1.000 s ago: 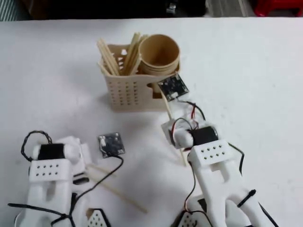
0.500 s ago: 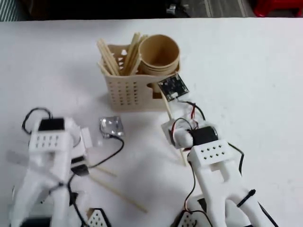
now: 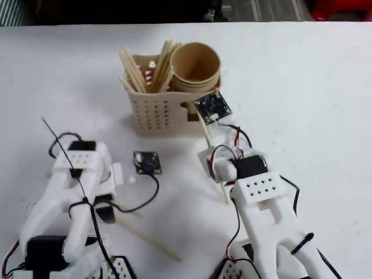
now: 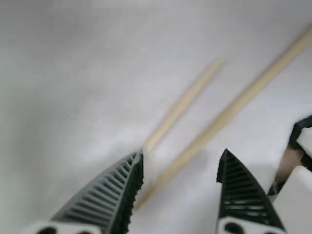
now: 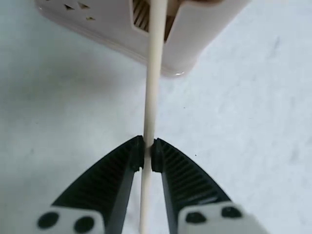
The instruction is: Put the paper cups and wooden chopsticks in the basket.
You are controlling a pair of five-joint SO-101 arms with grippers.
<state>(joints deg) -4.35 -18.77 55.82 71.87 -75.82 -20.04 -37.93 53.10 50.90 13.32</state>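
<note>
While w/ chopstick (image 5: 151, 92), gripper (image 5: 147, 152) nr basket (image 5: 207, 27)

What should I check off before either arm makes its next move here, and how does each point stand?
1. Right pincer shut on the held chopstick: ok.
2. Held chopstick pointing toward the basket: ok.
3. Its tip above the basket's rim: cannot tell.
4. Left pincer open above the two loose chopsticks: ok.
5. Only one loose chopstick inside that pincer's gap: cannot tell; the second ends right beside it.
6. Paper cups in the basket: ok.
</note>
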